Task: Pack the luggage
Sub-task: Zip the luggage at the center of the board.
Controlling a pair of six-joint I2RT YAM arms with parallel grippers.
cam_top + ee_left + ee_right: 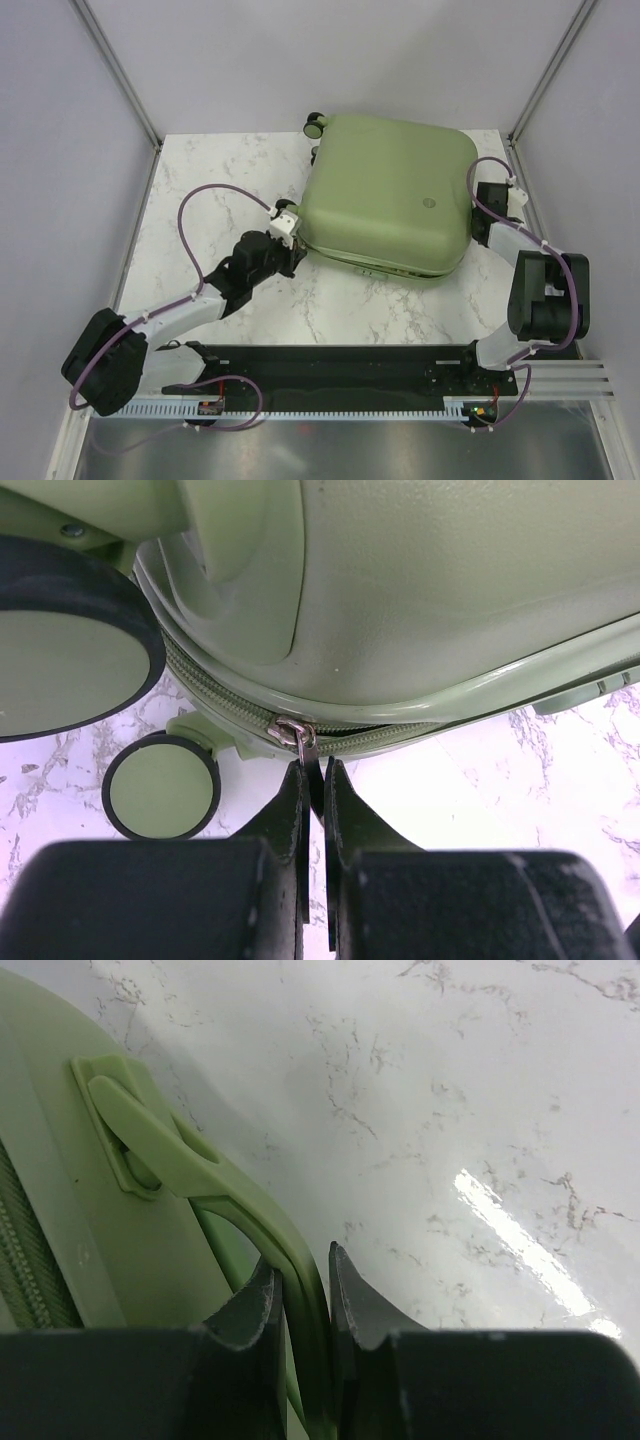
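Evidently the packing was in its last stage. The suitcase [385,195] lay flat and shut on the marble table [220,190], toward the back and right of centre, its shell with the round logo facing up and nothing of the lining showing. Nothing else sat out on the table waiting to go in, so what remained, by my reading, was the zip.

The left gripper [312,780] had its jaws pinched tight on the metal zip pull [300,738] at the near left corner, just beside the small wheel [160,785]. The teeth [215,698] on the wheel side of the slider looked meshed. Past it, along the front edge, a dark slit suggested the seam was not yet joined, though I could not be sure.

The right gripper [305,1275] was closed around the green side handle [180,1160], apparently bracing the case. How much of the zip was left to run, the pictures did not settle.
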